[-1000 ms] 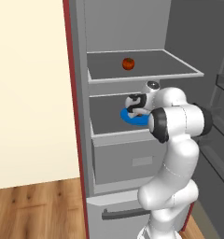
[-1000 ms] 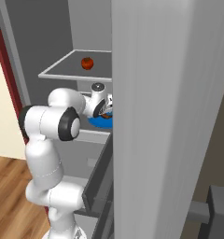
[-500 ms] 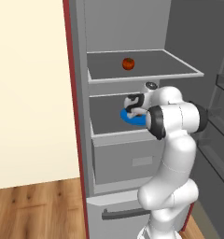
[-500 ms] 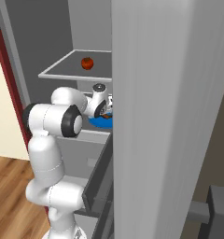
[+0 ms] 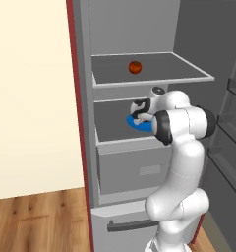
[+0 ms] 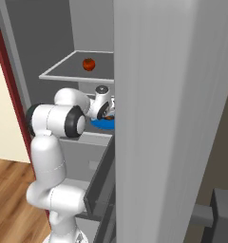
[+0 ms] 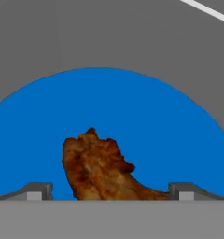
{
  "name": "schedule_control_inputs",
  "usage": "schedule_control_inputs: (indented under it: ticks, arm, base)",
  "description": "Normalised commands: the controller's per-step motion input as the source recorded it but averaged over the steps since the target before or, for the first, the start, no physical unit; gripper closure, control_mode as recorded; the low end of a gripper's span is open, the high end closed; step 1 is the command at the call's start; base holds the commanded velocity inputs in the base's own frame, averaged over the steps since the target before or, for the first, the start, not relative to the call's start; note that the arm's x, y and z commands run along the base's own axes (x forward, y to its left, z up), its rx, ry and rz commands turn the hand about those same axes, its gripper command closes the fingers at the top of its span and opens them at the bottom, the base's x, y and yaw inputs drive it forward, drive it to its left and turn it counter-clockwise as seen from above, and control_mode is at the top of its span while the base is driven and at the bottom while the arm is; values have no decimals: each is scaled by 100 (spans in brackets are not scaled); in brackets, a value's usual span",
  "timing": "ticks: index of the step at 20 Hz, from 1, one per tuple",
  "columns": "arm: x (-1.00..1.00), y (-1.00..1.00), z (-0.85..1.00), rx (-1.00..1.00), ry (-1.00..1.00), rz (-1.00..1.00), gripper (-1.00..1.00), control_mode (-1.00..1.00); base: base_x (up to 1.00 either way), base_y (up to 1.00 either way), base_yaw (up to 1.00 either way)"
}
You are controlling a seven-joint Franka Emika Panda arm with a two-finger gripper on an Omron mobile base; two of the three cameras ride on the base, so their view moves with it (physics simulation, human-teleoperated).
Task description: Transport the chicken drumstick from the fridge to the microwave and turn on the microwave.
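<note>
The fridge (image 5: 81,118) stands open. On its middle shelf lies a blue plate (image 5: 138,126) (image 6: 101,124) (image 7: 109,102) with the brown chicken drumstick (image 7: 97,168) on it. My gripper (image 5: 139,113) (image 6: 108,112) (image 7: 111,193) hangs just over the plate, open. Its two fingertips (image 7: 38,191) stand wide on either side of the drumstick's near end, without touching it. In the left base view the hand hides the drumstick. The microwave is out of view.
A round red-orange fruit (image 5: 134,67) (image 6: 89,64) sits on the upper shelf (image 5: 159,74). Below the plate's shelf is a grey drawer (image 5: 134,170). The open fridge door (image 6: 168,118) rises close on the right, with door racks (image 5: 233,118) beside my arm.
My elbow has shifted a little forward while the hand stays low over the blue plate. The jaws remain wide.
</note>
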Motion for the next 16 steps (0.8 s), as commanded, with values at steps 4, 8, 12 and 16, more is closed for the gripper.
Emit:
schedule_control_inputs:
  ticks: [4,8,12,16]
  arm:
    - [11,0,-18,0,3,0,-100,-100]
    - [10,0,-26,0,2,0,100,-100]
    - [9,0,-9,0,0,0,100,-100]
    - [1,0,-4,-3,0,0,100,-100]
  base:
    - [0,0,0]
    - [0,0,0]
    - [0,0,0]
    - [0,0,0]
